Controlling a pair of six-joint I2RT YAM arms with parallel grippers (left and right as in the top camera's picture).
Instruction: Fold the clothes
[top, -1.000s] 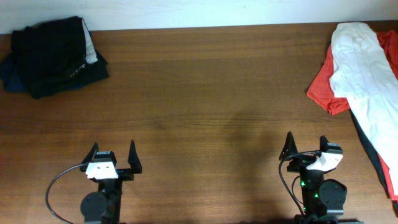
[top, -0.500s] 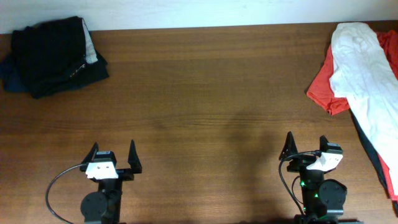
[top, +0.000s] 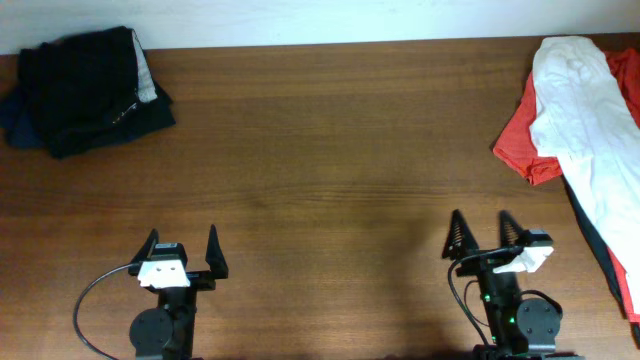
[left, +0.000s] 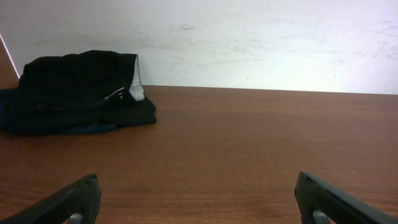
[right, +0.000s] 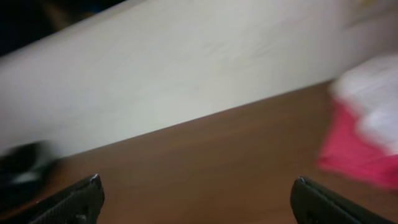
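The white shirt (top: 582, 130) lies crumpled along the table's right edge, draped over a red garment. In the blurred right wrist view it shows as a white patch (right: 373, 102) at far right. My right gripper (top: 479, 235) sits near the front edge, left of the shirt and well apart from it, open with nothing between its fingers (right: 74, 196). At the front left my left gripper (top: 182, 250) also stands open and empty, its two dark fingertips (left: 78, 196) well above bare wood.
A red T-shirt (top: 520, 135) lies under the white shirt at right. A heap of black and navy garments (top: 85, 90) sits at the back left corner, also seen in the left wrist view (left: 74, 90). A white wall (left: 249, 37) runs behind the wooden table (top: 320, 180).
The right gripper has swung: its fingers now point slightly left of where they were, and its wrist view is motion-blurred. The left arm and the clothes have not moved.
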